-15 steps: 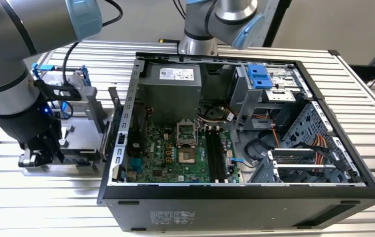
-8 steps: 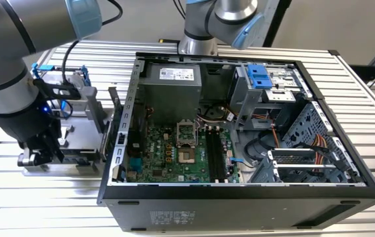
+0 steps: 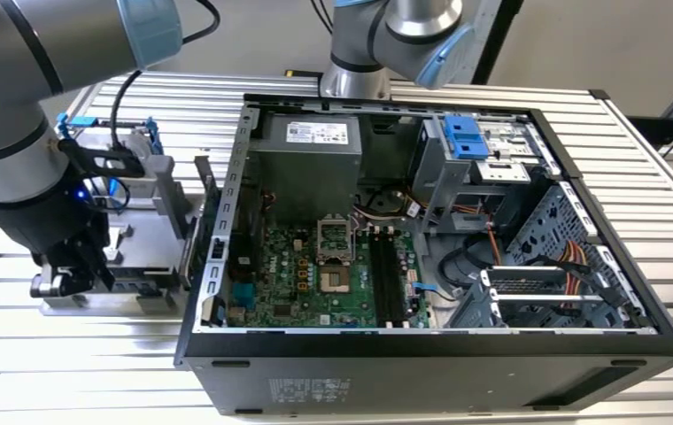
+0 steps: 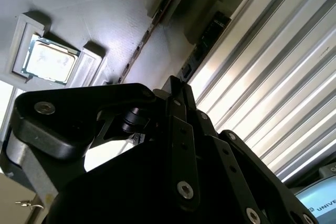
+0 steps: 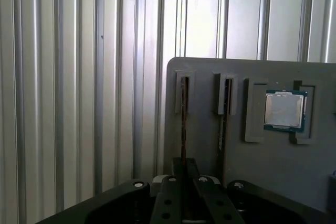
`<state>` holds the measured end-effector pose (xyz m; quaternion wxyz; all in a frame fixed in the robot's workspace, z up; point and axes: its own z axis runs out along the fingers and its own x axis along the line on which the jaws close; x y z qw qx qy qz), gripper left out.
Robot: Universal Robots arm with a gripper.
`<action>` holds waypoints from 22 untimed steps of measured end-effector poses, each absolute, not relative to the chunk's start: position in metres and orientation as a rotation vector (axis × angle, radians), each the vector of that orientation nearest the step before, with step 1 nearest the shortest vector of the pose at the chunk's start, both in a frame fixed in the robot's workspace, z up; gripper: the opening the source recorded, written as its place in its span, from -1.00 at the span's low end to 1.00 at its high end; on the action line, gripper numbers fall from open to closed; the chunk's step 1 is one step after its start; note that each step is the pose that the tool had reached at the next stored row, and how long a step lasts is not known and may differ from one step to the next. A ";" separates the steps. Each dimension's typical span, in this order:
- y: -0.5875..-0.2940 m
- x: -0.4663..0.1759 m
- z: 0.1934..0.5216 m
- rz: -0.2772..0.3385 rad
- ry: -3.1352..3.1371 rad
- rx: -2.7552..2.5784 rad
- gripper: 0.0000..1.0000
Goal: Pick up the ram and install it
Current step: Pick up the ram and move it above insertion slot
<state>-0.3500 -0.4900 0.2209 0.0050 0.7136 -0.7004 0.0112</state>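
The ribbed metal tabletop is carrying all of the work, and pale walls are closing the room behind it. An open computer case is lying flat at the middle of the tabletop. Its motherboard is facing up, and its long memory slots are standing unfilled.

At the exterior view's left, the arm is reaching down over a grey parts holder just beside the case. The tool is hanging directly in line with the ram. The ram is standing on edge in a narrow slot of the holder, next to a second stick and a processor. The near end of the ram is running in under the tool. The tool is closed, but whether it is clamping on the ram cannot be told.

The ram is judged light, stiff and thin, and its chips and contact edge are judged fragile. The flat faces at mid-length are offering the safest hold. Keeping the ram square is likely to prevent binding in the slot.
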 end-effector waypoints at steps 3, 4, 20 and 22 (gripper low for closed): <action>-0.490 -0.350 0.221 0.035 -2.193 2.235 -1.00; -0.490 -0.350 0.222 0.035 -2.193 2.235 -1.00; -0.490 -0.350 0.227 0.035 -2.193 2.235 -1.00; -0.490 -0.350 0.227 0.035 -2.193 2.235 -1.00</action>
